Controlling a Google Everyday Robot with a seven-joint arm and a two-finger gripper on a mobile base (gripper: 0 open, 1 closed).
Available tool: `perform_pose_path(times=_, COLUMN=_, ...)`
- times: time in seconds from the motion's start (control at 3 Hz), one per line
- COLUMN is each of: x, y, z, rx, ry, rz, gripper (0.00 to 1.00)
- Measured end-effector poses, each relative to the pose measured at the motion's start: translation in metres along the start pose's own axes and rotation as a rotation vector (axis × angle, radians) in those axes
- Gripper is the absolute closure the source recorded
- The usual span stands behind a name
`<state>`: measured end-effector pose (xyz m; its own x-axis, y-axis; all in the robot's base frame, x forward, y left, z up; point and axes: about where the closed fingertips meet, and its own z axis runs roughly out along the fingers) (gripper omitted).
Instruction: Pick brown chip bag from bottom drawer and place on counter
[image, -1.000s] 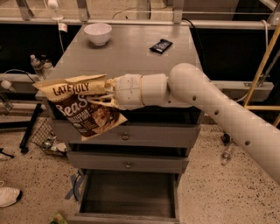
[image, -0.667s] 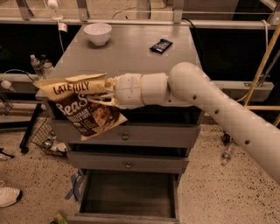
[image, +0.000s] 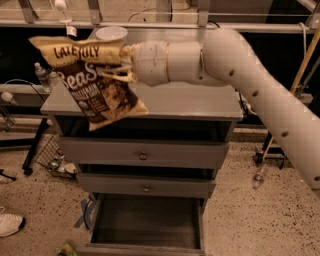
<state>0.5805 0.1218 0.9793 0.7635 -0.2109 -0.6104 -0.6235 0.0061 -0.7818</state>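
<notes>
1. the brown chip bag (image: 95, 82) hangs in the air over the front left corner of the counter (image: 195, 100), tan band uppermost
2. a white bowl (image: 111, 33) sits near the back left corner
3. the gripper (image: 121, 64) is clenched on the bag's right edge, above the counter's left half
4. the bottom drawer (image: 147, 222) stands pulled out below the front edge, its dark inside showing

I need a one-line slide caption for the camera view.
Gripper holds the chip bag over the counter's front left corner; bottom drawer stands open.
</notes>
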Motion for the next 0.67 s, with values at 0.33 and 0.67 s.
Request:
perform_pose_path(times=0.33, x=-0.005, y=-0.039, z=-0.01, rx=0.046, ry=0.029, rz=-0.05, gripper=1.0)
perform_pose_path(times=0.67, x=0.001, y=-0.068, z=-0.018, rx=0.113, ry=0.085, rz=-0.068, gripper=1.0)
